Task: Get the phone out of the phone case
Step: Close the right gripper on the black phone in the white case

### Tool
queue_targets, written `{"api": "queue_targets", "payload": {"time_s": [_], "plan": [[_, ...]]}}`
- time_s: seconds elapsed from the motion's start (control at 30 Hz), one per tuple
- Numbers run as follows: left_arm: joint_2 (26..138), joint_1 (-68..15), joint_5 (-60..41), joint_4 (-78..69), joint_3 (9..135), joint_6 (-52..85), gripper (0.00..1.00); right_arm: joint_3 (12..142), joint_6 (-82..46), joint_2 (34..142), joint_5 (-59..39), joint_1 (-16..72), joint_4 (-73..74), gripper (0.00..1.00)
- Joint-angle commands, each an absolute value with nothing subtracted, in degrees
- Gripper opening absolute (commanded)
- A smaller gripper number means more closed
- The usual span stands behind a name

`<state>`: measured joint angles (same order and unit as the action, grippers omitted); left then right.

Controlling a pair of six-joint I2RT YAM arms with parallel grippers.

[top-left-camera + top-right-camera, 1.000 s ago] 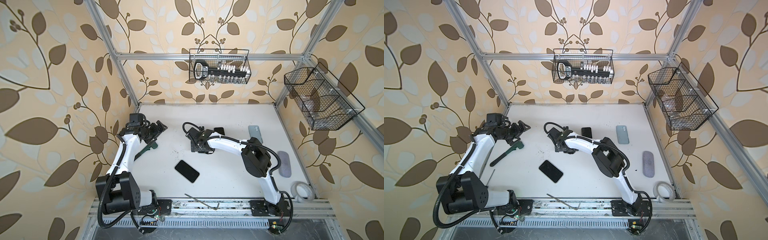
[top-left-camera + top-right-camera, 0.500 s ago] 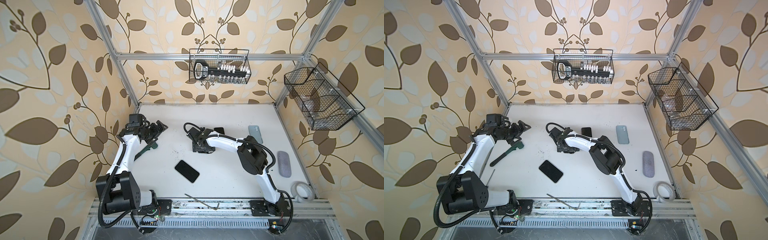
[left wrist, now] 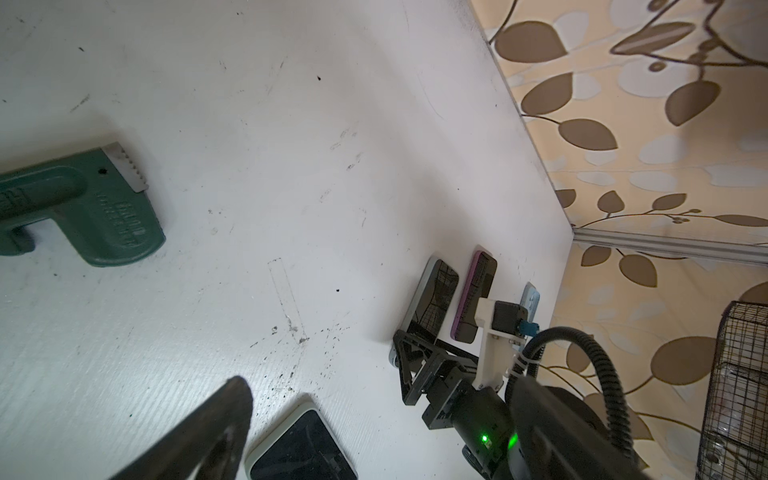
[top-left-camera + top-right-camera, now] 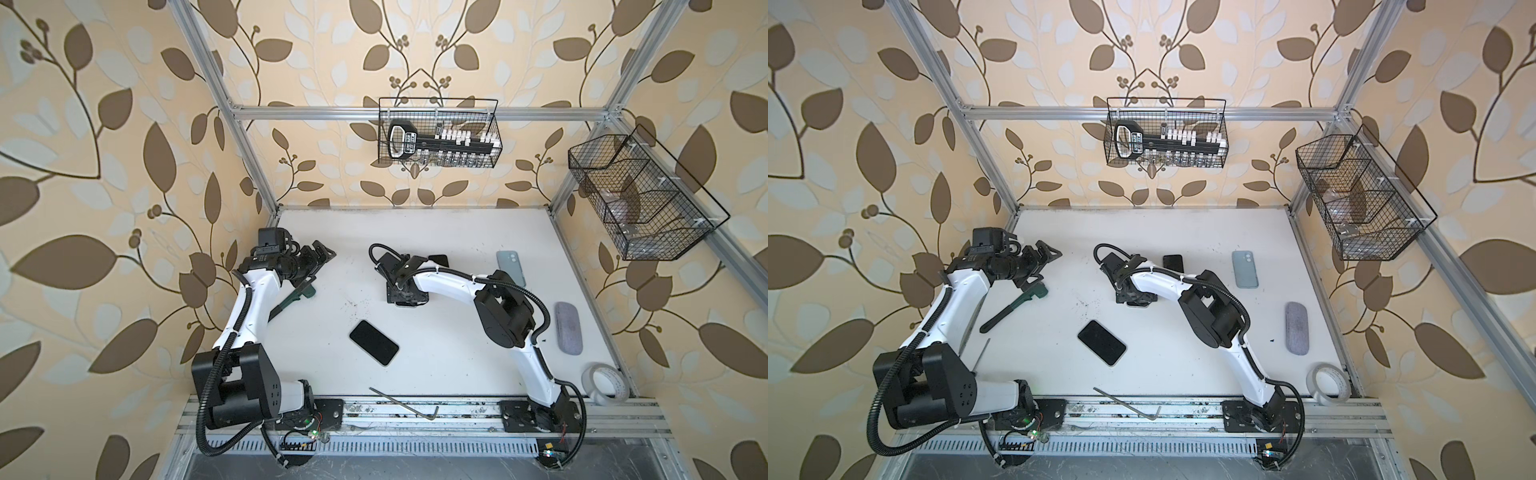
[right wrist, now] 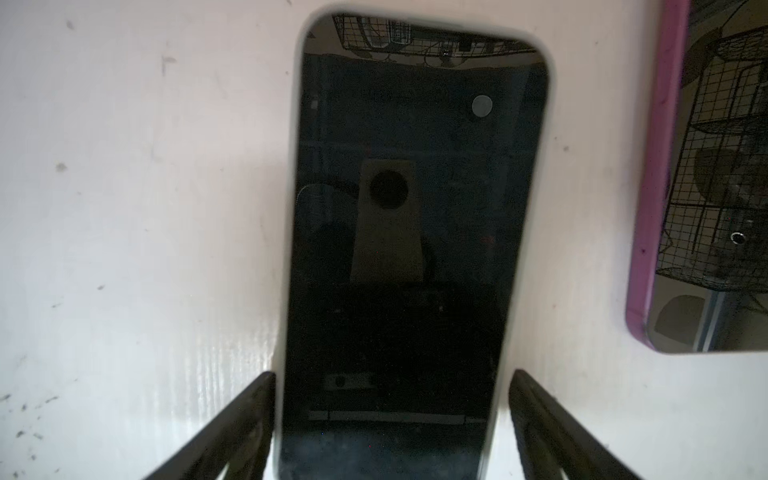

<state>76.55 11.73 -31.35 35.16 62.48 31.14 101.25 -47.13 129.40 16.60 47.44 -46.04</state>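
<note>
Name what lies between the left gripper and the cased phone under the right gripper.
Only bare, speckled table lies between the left gripper and the cased phone, as both top views show.

Open table separates the wrench from the cased phone, which a purple-cased phone flanks closely.

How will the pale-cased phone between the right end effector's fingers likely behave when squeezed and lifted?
Flat and thin, the cased phone probably slides on the table rather than tipping. It looks rigid, so should lift without sagging. The right end effector straddles its case edges, likely grippier than the glossy screen.
</note>
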Motion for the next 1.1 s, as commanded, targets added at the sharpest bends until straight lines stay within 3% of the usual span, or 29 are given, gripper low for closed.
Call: {"api": "queue_targets", "payload": {"time_s": [0.0, 0.17, 0.27, 0.5, 0.83, 1.07], "plan": [[74.4, 12.4, -32.3, 34.3, 61.9, 30.8, 0.99, 101.0, -46.4, 131.9, 14.9, 47.1, -46.2, 0.81], [74.3, 12.4, -31.8, 34.3, 61.8, 30.8, 0.99, 100.2, -45.6, 131.9, 13.8, 47.0, -44.9, 0.7], [74.4, 12.4, -31.8, 34.4, 61.8, 30.7, 0.99, 98.5, -45.7, 131.6, 12.3, 46.6, -43.1, 0.69], [74.7, 12.4, -31.1, 34.6, 61.7, 30.4, 0.99, 96.7, -45.7, 131.8, 11.9, 45.7, -42.1, 0.84], [75.7, 12.4, -30.8, 34.6, 61.8, 30.3, 0.99, 91.6, -45.0, 129.4, 9.4, 44.5, -37.2, 0.69], [78.0, 12.3, -35.0, 34.4, 61.9, 31.1, 0.99, 92.7, -39.9, 124.7, 9.4, 43.5, -35.9, 0.66]]}}
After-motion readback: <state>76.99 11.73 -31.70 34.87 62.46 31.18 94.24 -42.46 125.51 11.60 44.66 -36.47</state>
